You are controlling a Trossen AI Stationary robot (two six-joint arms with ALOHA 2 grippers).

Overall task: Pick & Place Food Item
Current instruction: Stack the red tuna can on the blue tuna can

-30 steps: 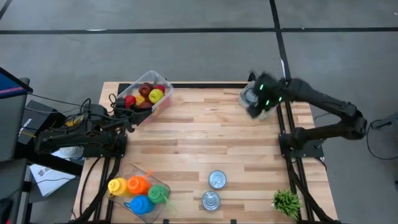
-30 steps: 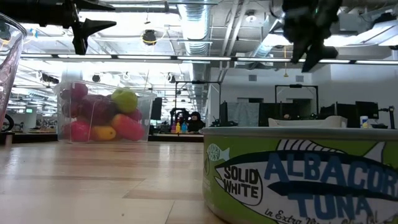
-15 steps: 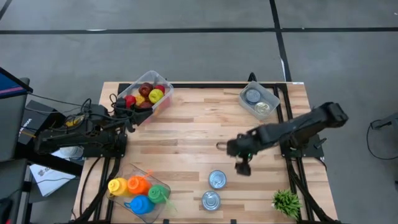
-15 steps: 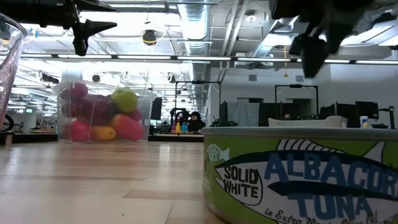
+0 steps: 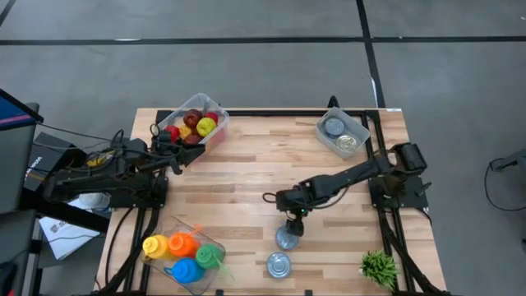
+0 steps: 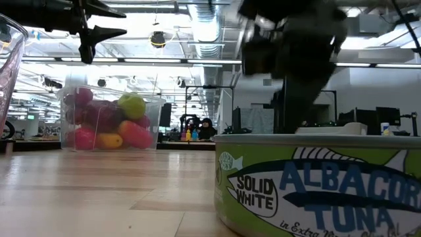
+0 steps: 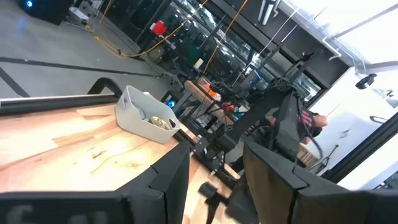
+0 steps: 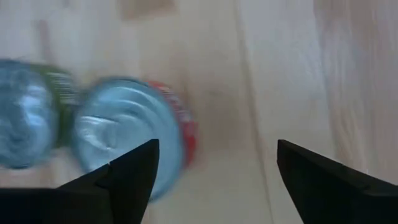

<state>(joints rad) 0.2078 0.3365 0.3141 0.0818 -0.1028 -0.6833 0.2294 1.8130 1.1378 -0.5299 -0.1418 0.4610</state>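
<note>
Right gripper (image 5: pixel 289 224) hung over red can (image 5: pixel 286 238) near table's (image 5: pixel 246 181) front edge, jaws wide, empty. Green can (image 5: pixel 279 265) just beside. Left gripper (image 5: pixel 173 141) waited by fruit bin (image 5: pixel 191 125), jaws narrowly apart.

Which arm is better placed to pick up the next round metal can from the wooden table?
The right: its open tool hangs just over the red-labelled metal can. The left tool waits far off by the clear fruit box.
</note>
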